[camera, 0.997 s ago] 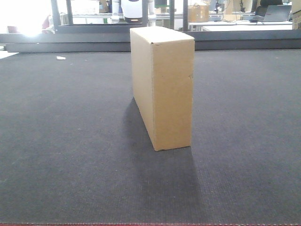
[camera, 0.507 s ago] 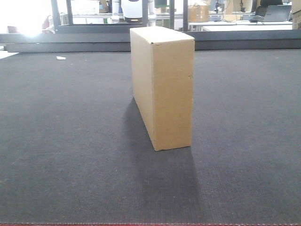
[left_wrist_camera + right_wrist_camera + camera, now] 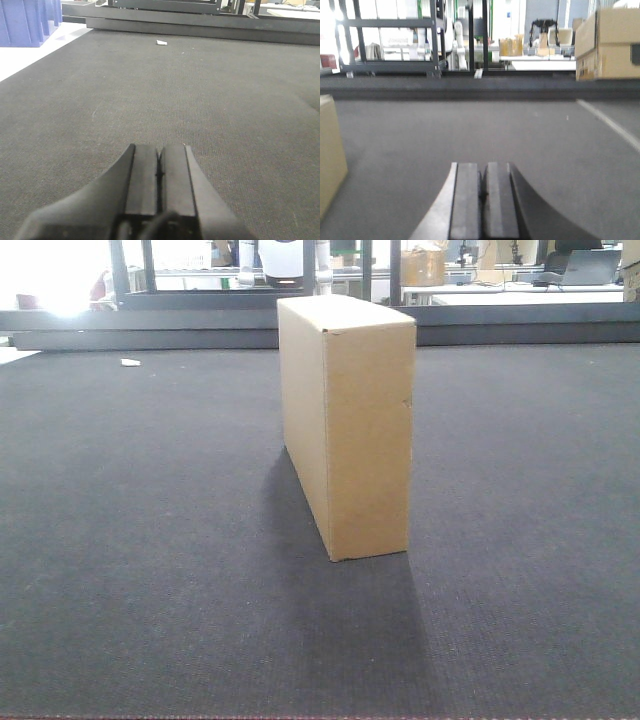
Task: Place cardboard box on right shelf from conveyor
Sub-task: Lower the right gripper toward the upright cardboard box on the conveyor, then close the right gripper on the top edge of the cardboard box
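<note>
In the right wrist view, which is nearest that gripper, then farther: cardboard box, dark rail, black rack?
1. Cardboard box, low on the left.
2. Dark rail, straight ahead across the view.
3. Black rack, behind the rail, upper left.

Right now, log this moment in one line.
box upright on conveyor | left pincer shut | right pincer shut | box untouched

You have one support here, the conveyor (image 3: pixel 140 540), a dark textured belt (thin red edge nearest the front camera). On it the cardboard box (image 3: pixel 347 425) stands upright on a narrow side, left of the right gripper (image 3: pixel 484 195). A small white scrap (image 3: pixel 161 42) lies far ahead of the left gripper (image 3: pixel 159 170).
</note>
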Controlling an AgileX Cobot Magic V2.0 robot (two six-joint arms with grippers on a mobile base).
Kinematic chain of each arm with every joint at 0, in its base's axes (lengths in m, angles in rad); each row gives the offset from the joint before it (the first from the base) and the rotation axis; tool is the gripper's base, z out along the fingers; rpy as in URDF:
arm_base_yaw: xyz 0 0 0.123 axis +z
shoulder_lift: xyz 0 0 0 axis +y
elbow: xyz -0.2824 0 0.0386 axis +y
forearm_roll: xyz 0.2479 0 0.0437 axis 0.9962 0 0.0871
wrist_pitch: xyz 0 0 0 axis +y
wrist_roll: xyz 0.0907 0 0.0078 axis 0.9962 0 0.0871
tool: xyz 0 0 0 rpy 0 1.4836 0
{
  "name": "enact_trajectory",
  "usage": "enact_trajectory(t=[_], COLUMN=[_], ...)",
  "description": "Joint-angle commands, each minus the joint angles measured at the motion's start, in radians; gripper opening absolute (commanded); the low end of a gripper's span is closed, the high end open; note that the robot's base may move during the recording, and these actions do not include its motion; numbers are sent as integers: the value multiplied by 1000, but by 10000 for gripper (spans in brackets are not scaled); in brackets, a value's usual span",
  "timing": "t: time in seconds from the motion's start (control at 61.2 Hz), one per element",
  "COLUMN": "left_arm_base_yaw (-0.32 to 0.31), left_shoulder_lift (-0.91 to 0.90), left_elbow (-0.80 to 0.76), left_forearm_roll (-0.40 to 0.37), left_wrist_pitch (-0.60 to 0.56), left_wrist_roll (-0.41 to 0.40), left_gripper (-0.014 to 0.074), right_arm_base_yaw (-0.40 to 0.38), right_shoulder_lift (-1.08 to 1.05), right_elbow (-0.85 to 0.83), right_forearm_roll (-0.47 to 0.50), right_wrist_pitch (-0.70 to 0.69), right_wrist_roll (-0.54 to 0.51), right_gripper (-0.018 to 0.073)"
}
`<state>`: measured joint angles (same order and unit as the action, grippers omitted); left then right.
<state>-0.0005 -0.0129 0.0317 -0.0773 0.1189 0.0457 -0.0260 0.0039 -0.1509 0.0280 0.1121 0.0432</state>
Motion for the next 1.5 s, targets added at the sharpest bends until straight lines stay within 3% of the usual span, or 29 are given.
enact_trajectory(t=[0.0,0.114,0.294,0.36,0.605,0.735,0.981,1.111,1.258,1.487], left_arm_base_yaw=[-5,-5,-5,-5,-5,-5,-5,-5,-5,-5], left_shoulder_lift=[-14,-14,-14,-14,-14,-14,-14,-14,-14,-14], left_elbow=[9,9,9,9,9,9,9,9,9,9], left_forearm_roll=[-6,-6,-6,-6,-6,-6,-6,-6,-6,-6], left_wrist_pitch=[-85,-85,-85,-85,-85,-85,-85,-85,-85,-85], left_wrist_roll=[0,0,0,0,0,0,0,0,0,0], left_gripper=[-116,-116,-116,-116,-116,-116,-116,-116,-116,-116], right_arm_base_yaw=[-4,-4,36,76,277,408,601,659,699,703], right_shoulder_lift=[73,197,411,495,842,1034,1410,1575,1723,1830], right_elbow=[-137,-247,-406,-463,-741,-942,-1358,-1553,-1721,-1810], right_forearm_roll=[-1,-1,-1,-1,-2,-2,-55,-157,-272,-310], right_wrist_pitch=[2,24,49,74,185,315,610,782,925,966], right_wrist_roll=[-10,-10,-10,-10,-10,-5,159,307,398,457], right_gripper=[58,142,554,647,622,622,622,622,622,622])
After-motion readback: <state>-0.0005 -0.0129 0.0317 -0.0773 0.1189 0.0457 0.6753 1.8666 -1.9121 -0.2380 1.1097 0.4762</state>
